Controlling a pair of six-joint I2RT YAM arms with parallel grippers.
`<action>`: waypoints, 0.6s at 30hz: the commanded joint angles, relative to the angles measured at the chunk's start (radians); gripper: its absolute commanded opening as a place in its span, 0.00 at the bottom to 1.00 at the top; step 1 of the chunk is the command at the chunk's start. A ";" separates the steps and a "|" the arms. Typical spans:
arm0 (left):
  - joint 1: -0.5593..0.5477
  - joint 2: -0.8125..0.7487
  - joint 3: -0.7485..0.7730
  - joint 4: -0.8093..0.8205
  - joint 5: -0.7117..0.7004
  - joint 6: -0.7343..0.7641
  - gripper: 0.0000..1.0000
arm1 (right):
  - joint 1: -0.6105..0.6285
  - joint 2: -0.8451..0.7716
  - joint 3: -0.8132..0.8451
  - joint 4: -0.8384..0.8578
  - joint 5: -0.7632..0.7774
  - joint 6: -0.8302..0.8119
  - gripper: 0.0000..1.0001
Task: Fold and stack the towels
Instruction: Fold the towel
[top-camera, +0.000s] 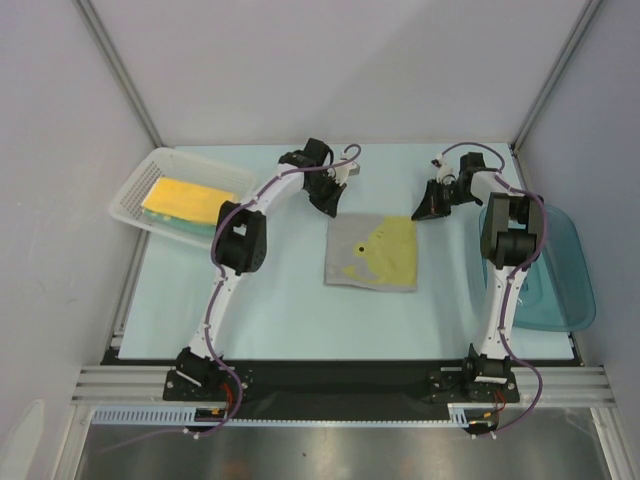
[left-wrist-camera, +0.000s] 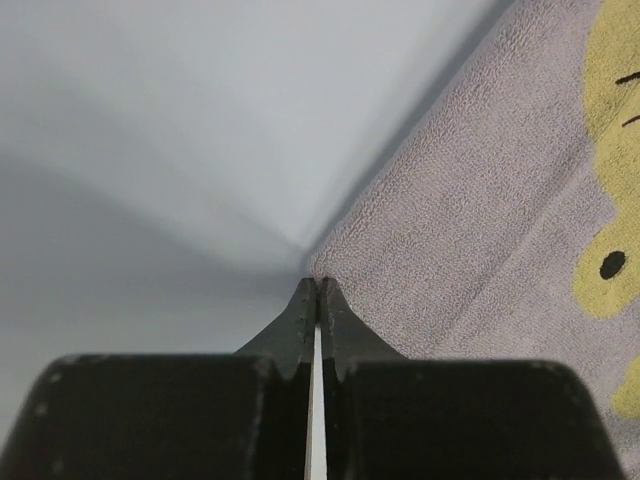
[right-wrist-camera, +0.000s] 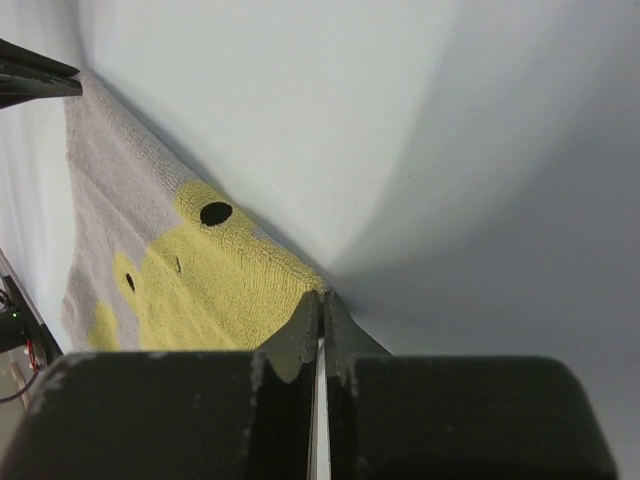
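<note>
At the middle of the worktop (top-camera: 270, 300), the chick towel (top-camera: 372, 255) lies flat, our left gripper (left-wrist-camera: 318, 285) and right gripper (right-wrist-camera: 322, 298) pinched shut on its two far corners. We should lift both evenly, then lay them squarely onto the near corners.

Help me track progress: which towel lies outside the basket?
The grey chick-print towel, spread on the table; the yellow and green ones lie stacked in the basket.
</note>
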 joint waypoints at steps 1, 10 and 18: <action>0.000 -0.011 0.039 0.005 -0.026 0.016 0.00 | -0.009 -0.001 0.021 0.039 0.047 0.005 0.00; 0.002 -0.067 -0.040 0.060 -0.046 0.045 0.00 | -0.011 -0.041 -0.013 0.122 0.055 0.026 0.00; 0.003 -0.113 -0.067 0.117 -0.037 0.027 0.00 | -0.008 -0.071 -0.031 0.182 0.029 0.041 0.00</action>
